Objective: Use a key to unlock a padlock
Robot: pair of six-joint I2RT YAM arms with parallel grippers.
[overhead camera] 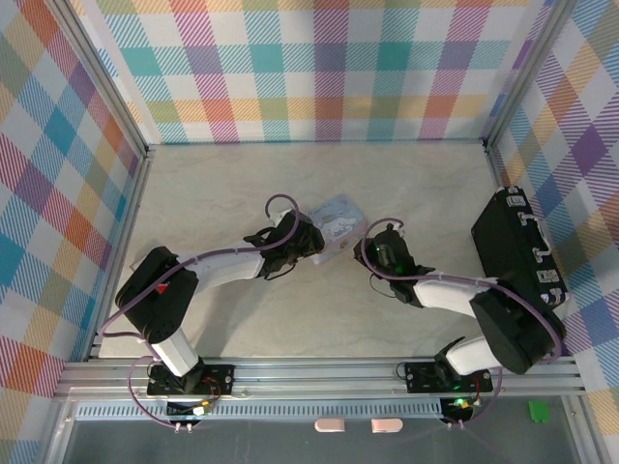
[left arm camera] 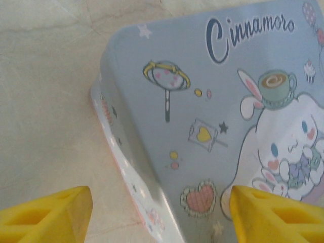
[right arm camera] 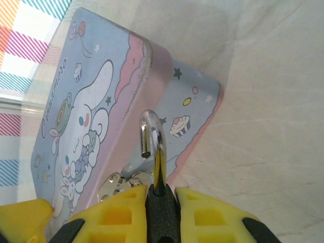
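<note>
Black padlock (right arm camera: 162, 220) pinched w/in right hand (right arm camera: 162, 200), shackle (right arm camera: 158, 147) fwd.

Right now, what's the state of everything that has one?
padlock: shackle open, free end out of the body
right fingers: shut on the padlock
left fingers: open, holding nothing
tin: lid on, looks closed
black case: looks shut

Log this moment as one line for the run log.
left claw open, over tin | right claw shut on padlock | shackle end free
</note>
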